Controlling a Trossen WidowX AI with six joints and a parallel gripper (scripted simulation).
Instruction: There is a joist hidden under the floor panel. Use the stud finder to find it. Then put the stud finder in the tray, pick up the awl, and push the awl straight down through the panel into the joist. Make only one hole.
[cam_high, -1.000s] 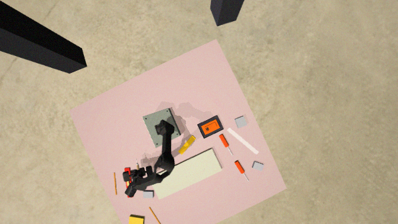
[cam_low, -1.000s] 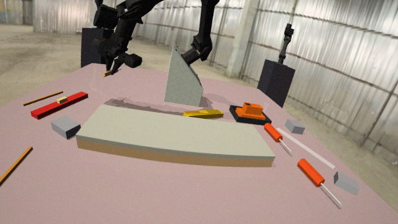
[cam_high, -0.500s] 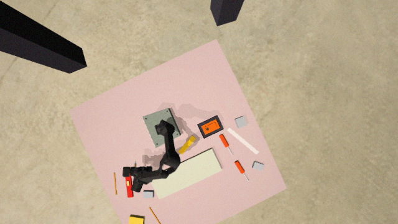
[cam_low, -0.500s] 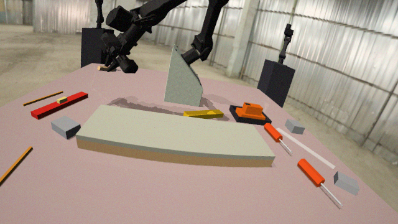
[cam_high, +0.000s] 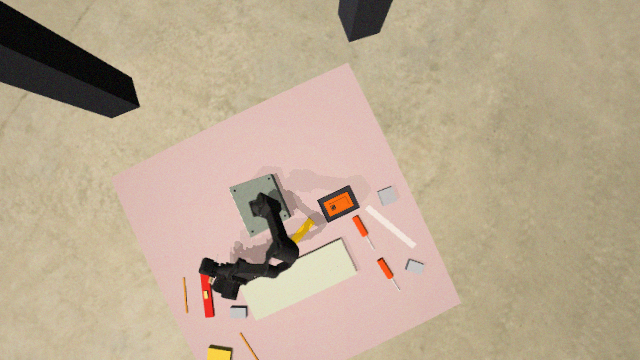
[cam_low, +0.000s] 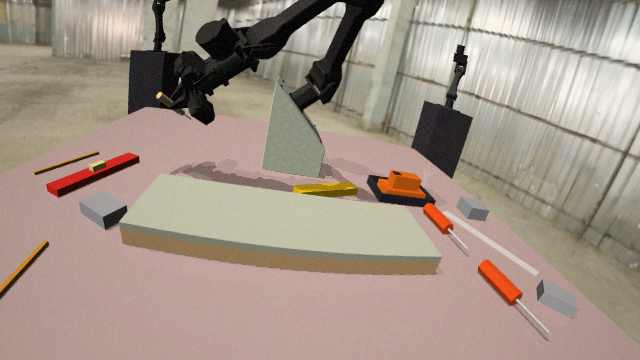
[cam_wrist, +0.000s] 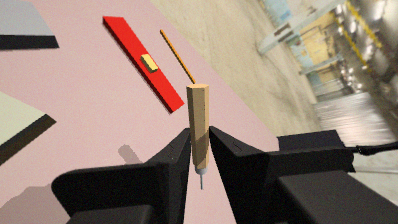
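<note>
My gripper (cam_high: 212, 278) (cam_low: 176, 105) (cam_wrist: 199, 131) is shut on the awl (cam_low: 163, 97) (cam_wrist: 198, 107). The awl's wooden handle is between the fingers and its thin metal tip shows in the wrist view. It is held tilted in the air, off the panel's left end. The pale green floor panel (cam_high: 305, 285) (cam_low: 280, 220) (cam_wrist: 15, 120) lies flat on the table; its joist is hidden. The orange stud finder (cam_high: 338, 204) (cam_low: 404, 185) rests in the dark tray (cam_high: 327, 218) (cam_low: 400, 200), beyond the panel's right end.
A red level (cam_high: 208, 305) (cam_low: 75, 181) (cam_wrist: 130, 45) and pencil (cam_high: 185, 295) (cam_wrist: 177, 56) lie near the gripper. A grey block (cam_high: 238, 312) (cam_low: 102, 206) is at the panel's left end. A yellow bar (cam_high: 303, 231) (cam_low: 325, 189) lies behind it. Two orange-handled screwdrivers (cam_high: 360, 226) (cam_high: 385, 268) lie right.
</note>
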